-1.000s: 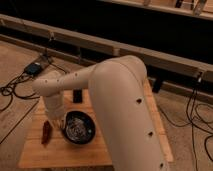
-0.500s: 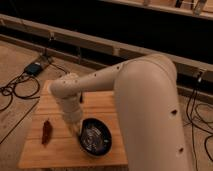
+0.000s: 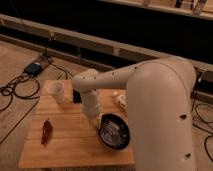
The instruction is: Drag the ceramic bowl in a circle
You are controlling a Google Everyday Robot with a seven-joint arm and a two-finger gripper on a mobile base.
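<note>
A: What of the ceramic bowl [image 3: 114, 133]?
B: Black, glossy, round, shallow, with pale glints inside. It is held tilted above the wooden table [image 3: 70, 147], near the table's front edge, right of its middle as seen.
A: And the gripper [image 3: 96, 124]?
B: Low over the table, at the bowl's rim nearest the table's middle.

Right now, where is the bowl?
In the camera view the bowl is held over the lower right of the table, with the gripper at its left rim; the cup stands upper left.
</note>
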